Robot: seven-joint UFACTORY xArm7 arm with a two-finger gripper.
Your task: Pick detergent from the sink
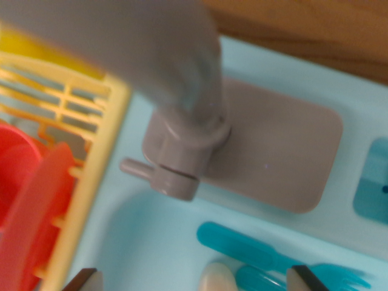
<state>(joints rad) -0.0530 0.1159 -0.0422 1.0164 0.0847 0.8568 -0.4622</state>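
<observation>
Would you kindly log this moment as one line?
gripper open | above light blue plastic sink | grey toy faucet ahead | detergent unconfirmed

A pale aqua plastic sink unit is seen across the middle and lower frame. A plain grey plastic faucet on a grey rounded plate is shown at centre. At the left, a yellow slatted plastic dish rack is filled with red plastic dishes. Teal plastic cutlery is seen at the lower right, with a cream rounded object beside it. Brown wood is shown at the upper right.
</observation>
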